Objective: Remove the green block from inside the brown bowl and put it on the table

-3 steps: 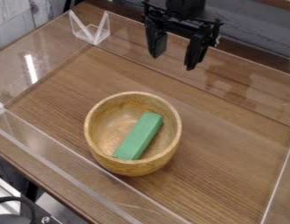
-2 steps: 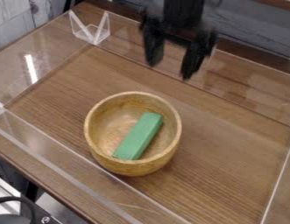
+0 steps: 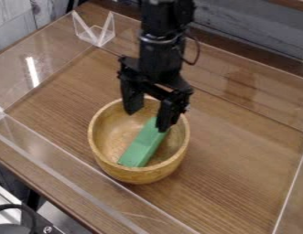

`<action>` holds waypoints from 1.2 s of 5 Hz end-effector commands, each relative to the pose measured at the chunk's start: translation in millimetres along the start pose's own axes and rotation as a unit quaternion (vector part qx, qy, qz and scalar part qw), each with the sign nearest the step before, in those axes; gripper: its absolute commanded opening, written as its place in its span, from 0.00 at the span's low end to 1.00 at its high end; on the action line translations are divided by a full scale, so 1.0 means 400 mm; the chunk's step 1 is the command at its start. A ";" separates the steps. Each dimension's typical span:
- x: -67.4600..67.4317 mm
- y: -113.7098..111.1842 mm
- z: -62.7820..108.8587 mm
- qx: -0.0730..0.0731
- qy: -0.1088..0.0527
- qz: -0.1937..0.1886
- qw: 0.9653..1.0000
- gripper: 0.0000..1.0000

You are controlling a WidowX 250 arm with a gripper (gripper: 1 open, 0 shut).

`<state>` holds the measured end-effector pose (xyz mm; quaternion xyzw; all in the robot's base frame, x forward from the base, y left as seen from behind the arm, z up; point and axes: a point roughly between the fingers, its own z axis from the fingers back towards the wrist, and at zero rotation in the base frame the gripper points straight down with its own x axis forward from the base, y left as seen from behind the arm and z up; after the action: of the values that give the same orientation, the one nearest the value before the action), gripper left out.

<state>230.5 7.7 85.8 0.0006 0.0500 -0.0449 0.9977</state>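
Observation:
The green block (image 3: 144, 146) lies slanted inside the brown bowl (image 3: 111, 151), which sits on the table (image 3: 239, 137) near the front. My black gripper (image 3: 150, 108) hangs straight down over the bowl's far rim, just above the block's upper end. Its fingers (image 3: 169, 113) are spread wide apart with nothing between them, so it is open. The upper tip of the block is partly hidden behind the fingers.
Clear acrylic walls (image 3: 31, 69) stand around the table's edges. A small clear triangular stand (image 3: 92, 29) sits at the back left corner. Bare wood-grain surface lies to the right of the bowl and behind it.
The gripper has moved from the back of the table toward the front and down, and now hangs over the bowl. Its fingers stay spread. Bowl and block have not moved.

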 end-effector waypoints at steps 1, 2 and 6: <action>0.000 0.003 0.005 0.003 -0.027 -0.010 1.000 1.00; -0.002 -0.004 -0.015 0.001 -0.032 -0.015 0.999 1.00; -0.003 -0.017 -0.037 -0.009 -0.050 -0.028 0.998 1.00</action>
<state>221.2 1.6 60.0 -0.0137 0.0279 -0.0701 0.9971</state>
